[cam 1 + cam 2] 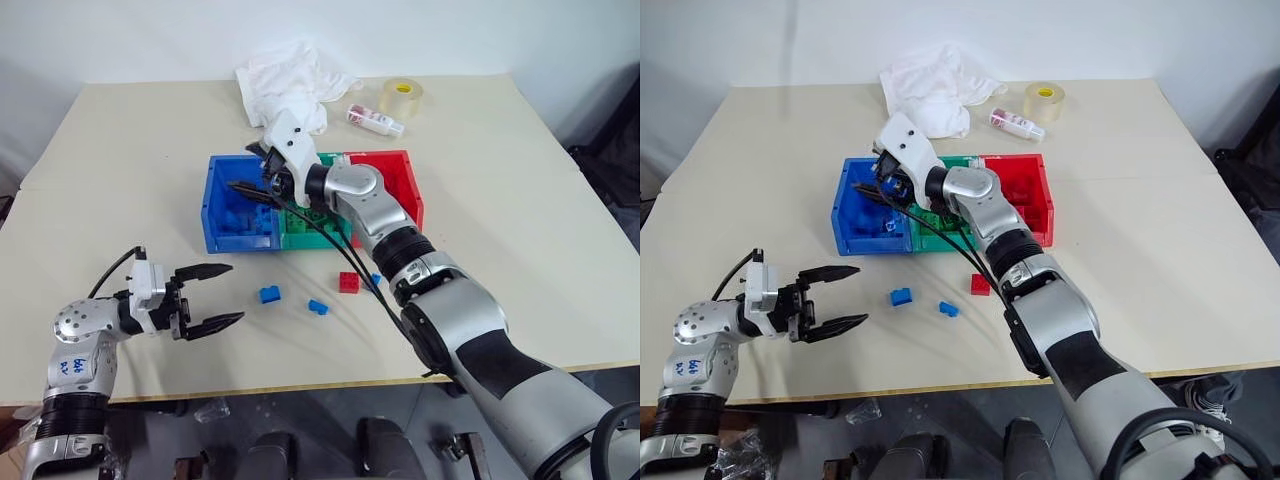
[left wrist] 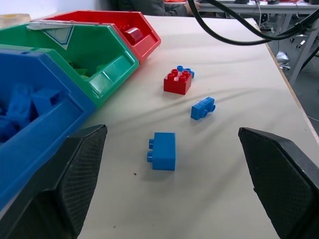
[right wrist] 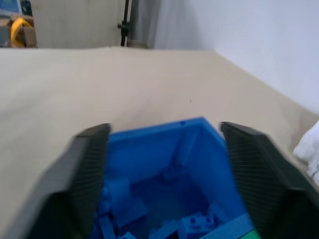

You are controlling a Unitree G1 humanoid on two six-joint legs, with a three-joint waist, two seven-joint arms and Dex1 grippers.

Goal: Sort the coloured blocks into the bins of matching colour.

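Small studded plastic toy bricks are mostly sorted: a heap of blue ones lies inside the blue square plastic bin point(image 1: 225, 215), and others rest in the joined green bin point(image 2: 94, 55) and red bin point(image 1: 400, 180). Left on the beige desk point(image 1: 130, 180), in front of the bins, are a larger blue brick point(image 1: 269, 294), a smaller blue brick point(image 1: 318, 307), a red brick point(image 1: 348, 282) and a further blue piece just to the right of it. The right tool point(image 1: 262, 180) hangs over the blue bin with its fingers spread and nothing between them. The left tool point(image 1: 212, 298) hovers near the larger blue brick, fingers apart and empty. By my reading, about four bricks remain.
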